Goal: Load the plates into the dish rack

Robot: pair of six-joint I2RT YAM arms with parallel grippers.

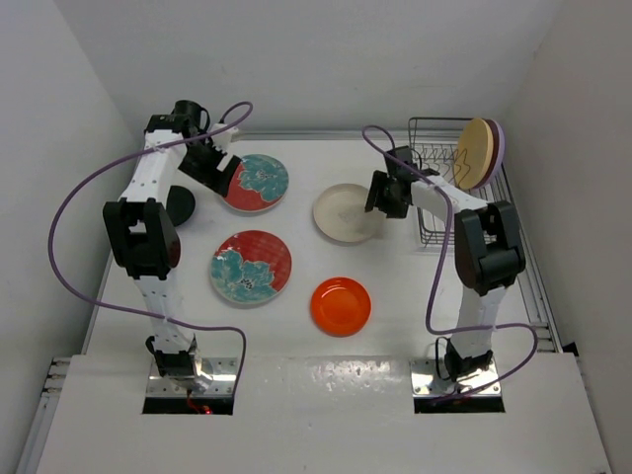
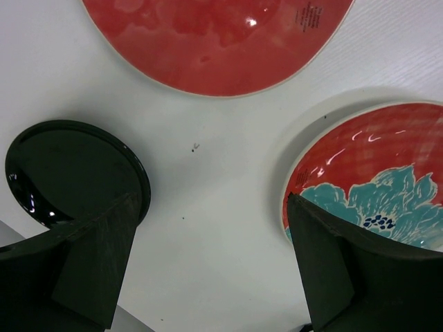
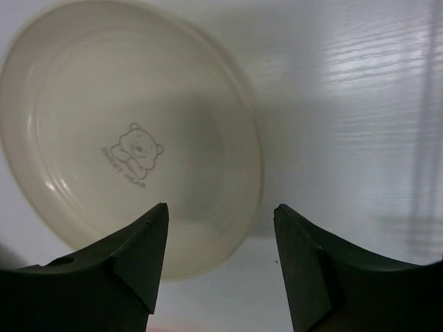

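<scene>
Cream plate was the one in play. It lay flat on the white surface, just left of the dish rack, with a small bear printed in its well. The right claw hung low over its rack-side rim, fingers parted and nothing between them. The left claw was spread wide and empty too, hovering between the black plate and the far red floral plate. A second red floral plate and the orange plate sat nearer the arm bases.

To my eye the trouble lay in that rim. With the plate flat on a smooth top there was little room for a finger to get under, so a closing claw might just push it sliding away. It might also press on the lip and rock it up. A shallow pinch on glazed ware could slip once the plate was swung upright. The rack already held the tan-yellow plate with the lavender plate close behind it, so a careless entry could knock them or catch a wire.

Being round, the cream plate had no long axis, and its eating face pointed straight up. The two racked plates stood on edge, leaning a little, with their faces turned toward the left of the surface.
</scene>
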